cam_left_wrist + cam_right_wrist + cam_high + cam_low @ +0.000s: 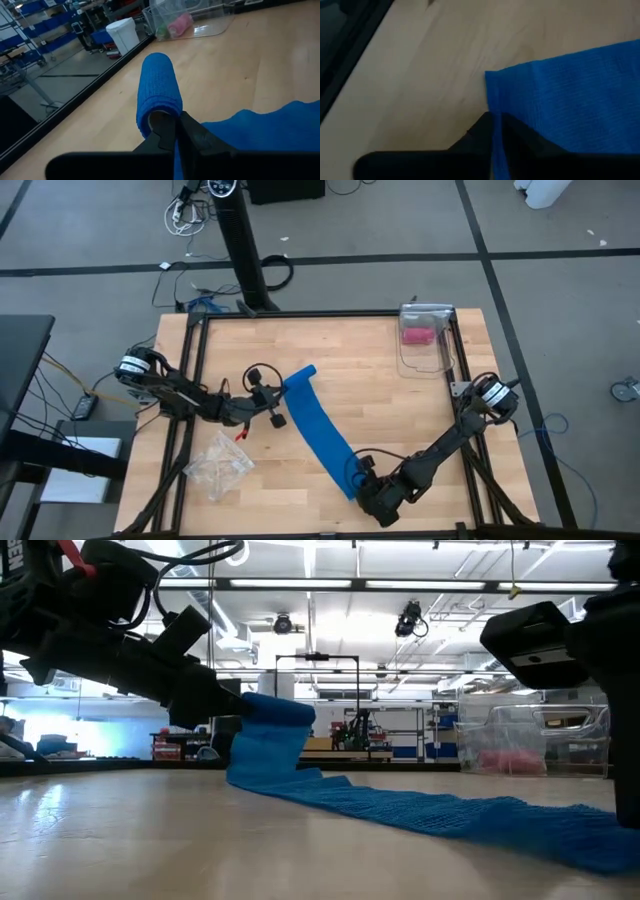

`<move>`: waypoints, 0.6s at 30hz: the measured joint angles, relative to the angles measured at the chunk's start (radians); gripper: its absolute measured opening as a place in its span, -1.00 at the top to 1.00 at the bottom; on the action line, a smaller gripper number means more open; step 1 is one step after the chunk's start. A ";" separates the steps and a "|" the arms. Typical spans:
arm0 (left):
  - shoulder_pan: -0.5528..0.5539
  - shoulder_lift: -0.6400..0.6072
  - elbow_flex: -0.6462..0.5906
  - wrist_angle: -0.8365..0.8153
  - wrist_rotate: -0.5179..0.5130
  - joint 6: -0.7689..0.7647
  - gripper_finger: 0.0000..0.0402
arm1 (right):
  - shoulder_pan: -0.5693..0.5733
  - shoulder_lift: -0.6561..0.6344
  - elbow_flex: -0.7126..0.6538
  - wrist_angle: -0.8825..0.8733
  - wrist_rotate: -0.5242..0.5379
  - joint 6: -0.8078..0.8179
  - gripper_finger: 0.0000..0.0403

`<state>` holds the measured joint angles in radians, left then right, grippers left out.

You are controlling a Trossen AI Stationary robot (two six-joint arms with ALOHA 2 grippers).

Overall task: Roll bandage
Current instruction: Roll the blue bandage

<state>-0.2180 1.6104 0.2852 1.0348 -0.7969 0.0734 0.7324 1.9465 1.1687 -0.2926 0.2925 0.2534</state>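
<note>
My left gripper (281,396) sits near table centre, fingers pinched tight on the far end of the bandage (320,430). The left wrist view shows that end already wound into a short roll (159,92), with my two dark fingers (165,135) clamped on its open end. In the low view the rolled end is lifted off the wood, held at the gripper tip (240,712), and the strip drapes down from it onto the table.

The rest of the bandage lies flat and unrolled, running diagonally across the wooden table (350,350) from the left gripper toward the near edge on the right side.

My right gripper (360,477) is at that near end. The right wrist view shows its fingers (480,132) closed together on the strip's edge next to a corner, cloth (570,95) spreading flat beyond them. So both ends are clamped: left on the rolled end, right on the loose flat end.

Other stuff on the table:
- Clear plastic container (425,340) at the far right corner, with a pink roll (417,335) inside. Also visible in the left wrist view (177,25), well apart from the bandage.
- Crumpled clear plastic bag (220,465) near the left front, just beside my left arm, not touching the bandage.

Bandage roll axis lies roughly along the left gripper's fingers, going by the left wrist view.
</note>
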 joint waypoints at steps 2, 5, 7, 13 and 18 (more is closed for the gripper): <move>0.000 0.000 0.000 0.003 0.002 0.000 0.96 | -0.001 0.000 0.000 -0.003 0.001 -0.012 0.96; 0.000 0.000 0.000 0.011 0.002 -0.003 0.96 | -0.001 0.000 0.000 -0.004 0.002 -0.018 0.98; 0.000 0.000 0.000 0.013 0.001 -0.003 0.96 | 0.009 -0.007 0.004 -0.027 0.002 -0.009 0.99; 0.000 0.000 0.000 0.013 -0.002 -0.003 0.96 | 0.057 -0.032 0.153 -0.228 0.075 0.017 0.99; 0.000 0.000 0.000 0.009 0.006 -0.004 0.96 | 0.079 -0.036 0.314 -0.410 0.166 0.041 0.99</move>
<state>-0.2180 1.6104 0.2852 1.0439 -0.7907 0.0696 0.8119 1.9101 1.4824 -0.7030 0.4584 0.2945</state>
